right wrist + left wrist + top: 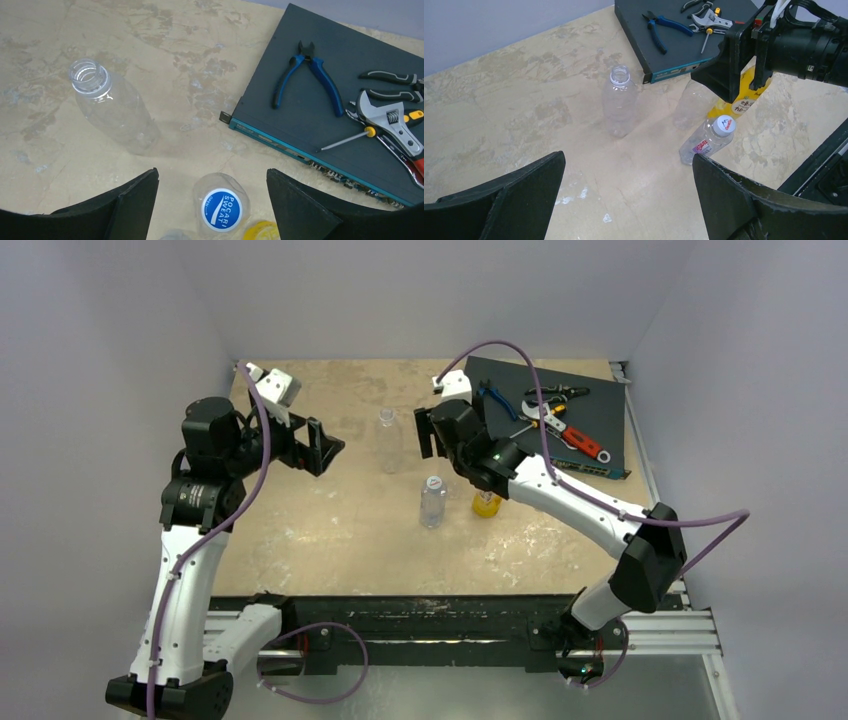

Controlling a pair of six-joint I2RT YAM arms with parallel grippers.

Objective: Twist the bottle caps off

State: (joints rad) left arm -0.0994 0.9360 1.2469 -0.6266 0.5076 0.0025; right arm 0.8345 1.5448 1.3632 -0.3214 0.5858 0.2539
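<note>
A clear bottle (387, 440) stands uncapped in mid-table, its open neck (89, 76) showing. My right gripper (211, 174) hangs open above a second clear bottle with a blue cap (221, 209); the cap sits low between the jaws with gaps on both sides. Beside that cap are the yellow cap (263, 231) of the orange bottle (487, 503) and a third clear bottle (433, 505) with a white cap (724, 125). My left gripper (328, 447) stands wide open and empty, left of the uncapped bottle (619, 102).
A dark flat box (590, 430) lies at the back right. It carries blue-handled pliers (305, 72), an adjustable wrench (387, 117), a small screwdriver (345, 141) and black-handled pliers (557, 392). Grey walls close in the table on three sides.
</note>
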